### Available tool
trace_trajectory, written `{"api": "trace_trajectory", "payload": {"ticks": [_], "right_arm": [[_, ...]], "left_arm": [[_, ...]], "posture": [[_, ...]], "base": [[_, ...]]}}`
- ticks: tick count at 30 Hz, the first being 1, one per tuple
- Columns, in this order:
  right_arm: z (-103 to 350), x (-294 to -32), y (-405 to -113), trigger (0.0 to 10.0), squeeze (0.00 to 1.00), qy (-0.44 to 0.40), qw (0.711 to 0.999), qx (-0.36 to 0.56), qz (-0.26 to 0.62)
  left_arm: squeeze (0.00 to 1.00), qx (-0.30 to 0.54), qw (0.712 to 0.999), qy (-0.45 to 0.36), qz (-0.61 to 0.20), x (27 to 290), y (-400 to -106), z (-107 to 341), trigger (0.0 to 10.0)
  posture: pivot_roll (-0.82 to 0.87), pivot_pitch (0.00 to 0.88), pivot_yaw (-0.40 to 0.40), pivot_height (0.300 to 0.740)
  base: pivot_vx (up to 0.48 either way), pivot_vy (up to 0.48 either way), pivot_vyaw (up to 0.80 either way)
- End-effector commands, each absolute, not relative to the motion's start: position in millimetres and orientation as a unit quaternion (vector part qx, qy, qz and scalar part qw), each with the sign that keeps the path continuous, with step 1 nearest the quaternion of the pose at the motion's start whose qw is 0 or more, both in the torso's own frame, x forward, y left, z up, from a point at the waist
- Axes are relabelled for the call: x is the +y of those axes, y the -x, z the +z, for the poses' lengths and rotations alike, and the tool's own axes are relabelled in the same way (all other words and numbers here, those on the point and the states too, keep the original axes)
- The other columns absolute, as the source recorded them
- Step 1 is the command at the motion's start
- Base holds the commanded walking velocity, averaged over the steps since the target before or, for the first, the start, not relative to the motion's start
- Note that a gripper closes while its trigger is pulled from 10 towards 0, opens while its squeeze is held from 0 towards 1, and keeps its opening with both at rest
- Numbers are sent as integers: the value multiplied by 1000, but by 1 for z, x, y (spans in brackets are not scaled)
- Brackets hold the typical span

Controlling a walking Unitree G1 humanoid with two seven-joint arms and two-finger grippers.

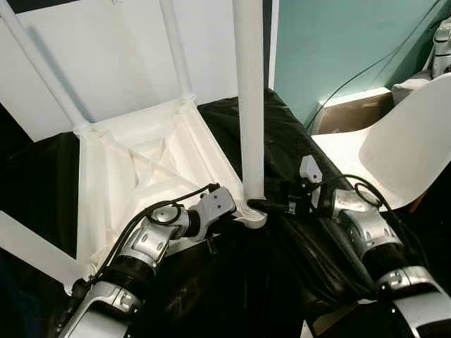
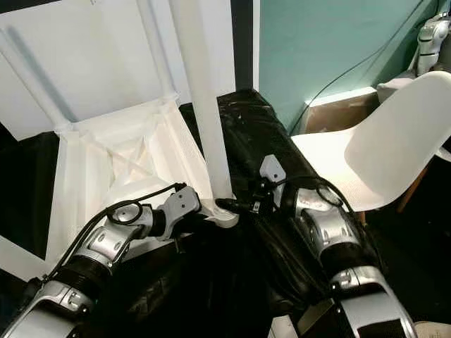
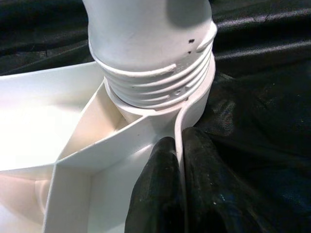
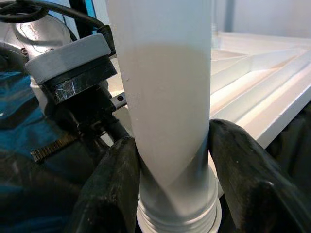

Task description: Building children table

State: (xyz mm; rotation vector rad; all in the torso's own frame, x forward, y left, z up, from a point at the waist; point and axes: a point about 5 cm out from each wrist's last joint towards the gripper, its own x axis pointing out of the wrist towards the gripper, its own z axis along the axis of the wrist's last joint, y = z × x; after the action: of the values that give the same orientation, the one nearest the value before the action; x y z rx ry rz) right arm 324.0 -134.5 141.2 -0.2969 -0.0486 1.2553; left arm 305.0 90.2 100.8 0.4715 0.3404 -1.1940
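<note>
- White plastic table top: upside down on black sheeting, ribbed underside facing up, corner socket just ahead of the left fingertips.
- Table leg: white tube, upright in that near corner socket; threaded end partly exposed above the socket rim, several thread turns visible just beyond the left fingers.
- Left gripper: low at the near corner of the top; two black fingers pinched closed on the thin upright rim wall of the top, one finger on each face of the wall, tips just short of the socket.
- Right gripper: at the base of the leg, opposite the left gripper; black fingers clamped on the tube from both sides, just above the threaded collar, pads pressed against the white surface.
- Two further legs: already standing at the far corners of the top, slanting away from both grippers.
- White board: flat panel behind the far legs.
- White chair: moulded seat shell beyond the right arm, well apart from the fingers.
- Teal wall: behind the chair, dark cable running across it.
- Cardboard box: brown, at the foot of the wall.
</note>
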Motion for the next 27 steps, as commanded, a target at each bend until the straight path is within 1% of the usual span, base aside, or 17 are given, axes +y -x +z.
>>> {"api": "trace_trajectory", "payload": {"ticks": [1,5,6,7,8,9,10,12,14,15,16,17,18,24,25,26,27], "right_arm": [[129,-132,-319,0,0,143,770,20,621],[126,-133,-317,0,0,125,779,21,614],[128,-124,-310,0,0,96,795,-24,599],[128,-124,-310,0,0,96,795,-24,599],[130,-110,-299,0,0,43,836,-95,539],[131,-106,-296,0,0,14,868,-121,482],[131,-106,-296,0,0,14,868,-121,482],[127,-105,-293,0,0,-34,911,-136,387],[127,-105,-293,0,0,-34,911,-136,387],[127,-107,-292,0,0,-44,927,-143,343],[127,-107,-292,0,0,-44,927,-143,343],[128,-112,-293,0,0,-51,946,-152,281],[128,-113,-293,0,0,-51,949,-154,269],[127,-110,-292,0,0,-42,945,-146,290],[127,-107,-291,10000,0,-41,937,-143,316],[127,-105,-291,10000,1000,-38,925,-137,352],[127,-105,-291,10000,1000,-38,925,-137,352]], "left_arm": [[0,222,805,-190,-516,107,-293,67,10000],[0,222,805,-190,-516,107,-293,67,10000],[0,222,805,-190,-516,107,-293,67,10000],[0,222,805,-190,-516,107,-293,67,10000],[0,221,806,-190,-515,107,-294,68,10000],[0,221,806,-190,-515,107,-294,68,10000],[0,221,806,-190,-515,107,-294,68,10000],[0,221,807,-190,-514,107,-294,68,10000],[0,221,807,-190,-514,107,-294,68,10000],[0,221,806,-190,-515,107,-294,68,10000],[0,221,806,-190,-515,107,-294,68,10000],[0,224,804,-194,-516,107,-294,67,10000],[0,224,803,-195,-517,108,-294,67,10000],[0,224,802,-196,-518,107,-295,68,10000],[0,223,802,-196,-518,106,-295,68,10000],[0,223,802,-196,-518,106,-296,68,10000],[0,223,802,-196,-518,106,-296,68,10000]], "posture": [[26,0,14,740],[27,0,13,740],[28,0,10,740],[28,0,10,740],[27,0,9,740],[26,0,10,740],[26,0,10,740],[27,0,10,740],[27,0,10,740],[27,0,12,740],[27,0,12,740],[16,0,21,740],[16,0,21,740],[14,0,23,740],[15,0,23,740],[14,0,24,740],[14,0,24,740]], "base": [[0,0,0],[0,0,0],[0,0,0],[0,0,0],[0,0,0],[0,0,0],[0,0,0],[0,0,0],[0,0,0],[0,0,0],[0,0,0],[0,0,0],[0,0,0],[0,0,0],[0,0,0],[0,0,0],[0,0,0]]}}
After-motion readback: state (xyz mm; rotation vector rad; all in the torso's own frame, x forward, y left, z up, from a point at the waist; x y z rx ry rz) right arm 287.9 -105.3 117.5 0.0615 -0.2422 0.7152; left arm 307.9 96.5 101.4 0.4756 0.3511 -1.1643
